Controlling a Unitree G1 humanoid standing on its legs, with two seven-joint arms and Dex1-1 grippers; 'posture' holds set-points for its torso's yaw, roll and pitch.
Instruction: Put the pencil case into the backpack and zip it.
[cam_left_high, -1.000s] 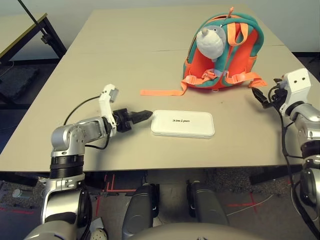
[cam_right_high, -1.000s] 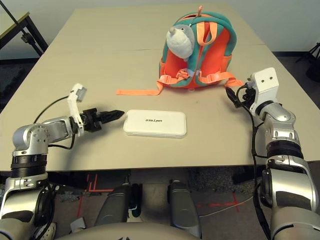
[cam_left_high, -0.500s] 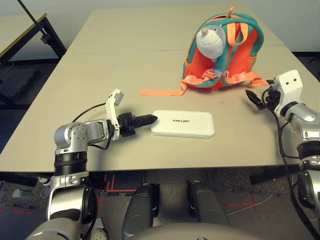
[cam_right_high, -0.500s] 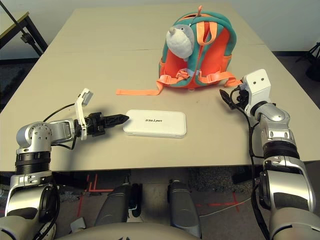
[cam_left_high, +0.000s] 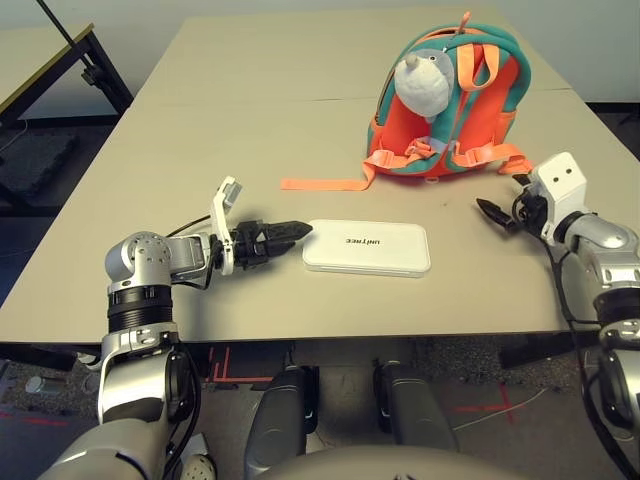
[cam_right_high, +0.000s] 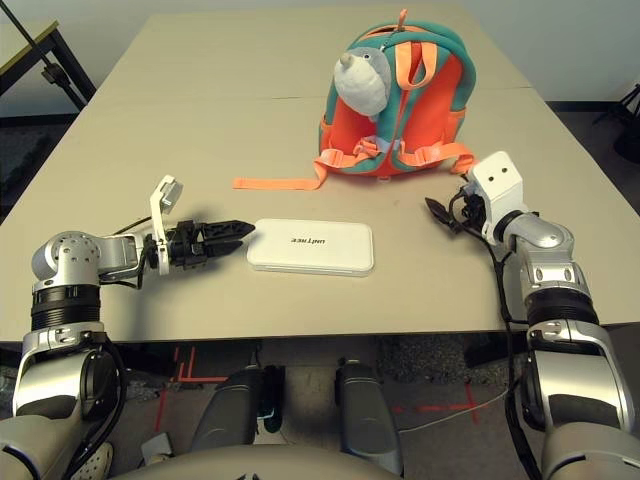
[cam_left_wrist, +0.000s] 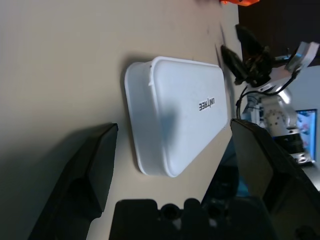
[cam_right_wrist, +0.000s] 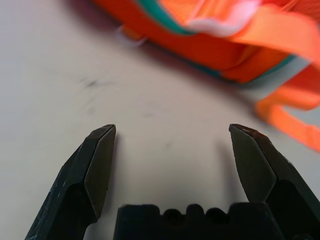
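The white pencil case (cam_left_high: 366, 248) lies flat on the table near its front edge, lettering up. My left gripper (cam_left_high: 292, 231) is open, its fingertips just short of the case's left end; the left wrist view has the pencil case (cam_left_wrist: 175, 117) ahead between the spread fingers. The backpack (cam_left_high: 450, 105), orange with teal trim and a grey-white plush animal (cam_left_high: 423, 82) on it, stands at the back right. My right gripper (cam_left_high: 492, 213) is open, low over the table, right of the case and in front of the backpack (cam_right_wrist: 210, 35).
An orange strap (cam_left_high: 322, 184) trails left from the backpack across the tan table (cam_left_high: 240, 120). A seam crosses the table behind the backpack. A dark stand (cam_left_high: 85, 60) is off the table's left side.
My left gripper has moved right, up to the pencil case's left end. My right gripper has moved left and down, away from the table's right edge, in front of the backpack.
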